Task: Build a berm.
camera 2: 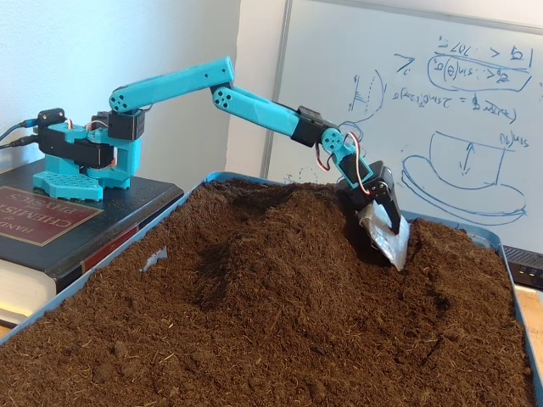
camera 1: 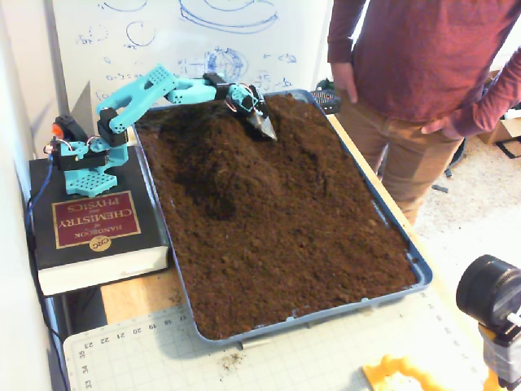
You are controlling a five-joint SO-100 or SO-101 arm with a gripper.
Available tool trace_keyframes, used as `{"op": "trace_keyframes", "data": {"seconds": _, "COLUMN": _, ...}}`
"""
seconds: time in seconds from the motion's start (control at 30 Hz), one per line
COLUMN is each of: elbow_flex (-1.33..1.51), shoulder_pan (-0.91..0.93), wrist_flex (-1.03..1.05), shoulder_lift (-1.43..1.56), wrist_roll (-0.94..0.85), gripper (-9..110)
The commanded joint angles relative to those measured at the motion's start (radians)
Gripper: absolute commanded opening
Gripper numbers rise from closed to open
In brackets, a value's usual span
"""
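Note:
A blue tray (camera 1: 423, 273) is filled with dark brown crumbly soil. The berm (camera 1: 216, 155) is a raised mound with sloping sides in the tray's back left part; it also shows in the other fixed view (camera 2: 271, 229). The rest of the soil (camera 1: 309, 244) lies lower and flatter. My teal arm reaches over the back of the tray. My gripper (camera 1: 264, 124) ends in a silver pointed blade, with no gap showing between the jaws. Its tip (camera 2: 389, 237) is out of the soil at the berm's far right slope.
The arm's base stands on a thick chemistry handbook (camera 1: 94, 220) left of the tray. A person (camera 1: 423, 65) stands at the back right. A black camera (camera 1: 492, 297), a yellow part (camera 1: 395, 375) and a cutting mat (camera 1: 163, 358) are at the front. A whiteboard stands behind.

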Motion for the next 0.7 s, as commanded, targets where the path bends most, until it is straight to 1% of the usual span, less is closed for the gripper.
{"op": "trace_keyframes", "data": {"seconds": 0.0, "elbow_flex": -0.058, "shoulder_pan": 0.002, "wrist_flex": -0.021, "shoulder_lift": 0.026, "wrist_roll": -0.052, "gripper": 0}}
{"op": "trace_keyframes", "data": {"seconds": 0.13, "elbow_flex": -0.058, "shoulder_pan": 0.012, "wrist_flex": 0.092, "shoulder_lift": 0.029, "wrist_roll": -0.101, "gripper": 0}}
{"op": "trace_keyframes", "data": {"seconds": 0.47, "elbow_flex": -0.060, "shoulder_pan": 0.021, "wrist_flex": 0.540, "shoulder_lift": 0.155, "wrist_roll": -0.115, "gripper": 1}}
{"op": "trace_keyframes", "data": {"seconds": 0.67, "elbow_flex": -0.060, "shoulder_pan": 0.021, "wrist_flex": 0.683, "shoulder_lift": 0.225, "wrist_roll": -0.104, "gripper": 1}}
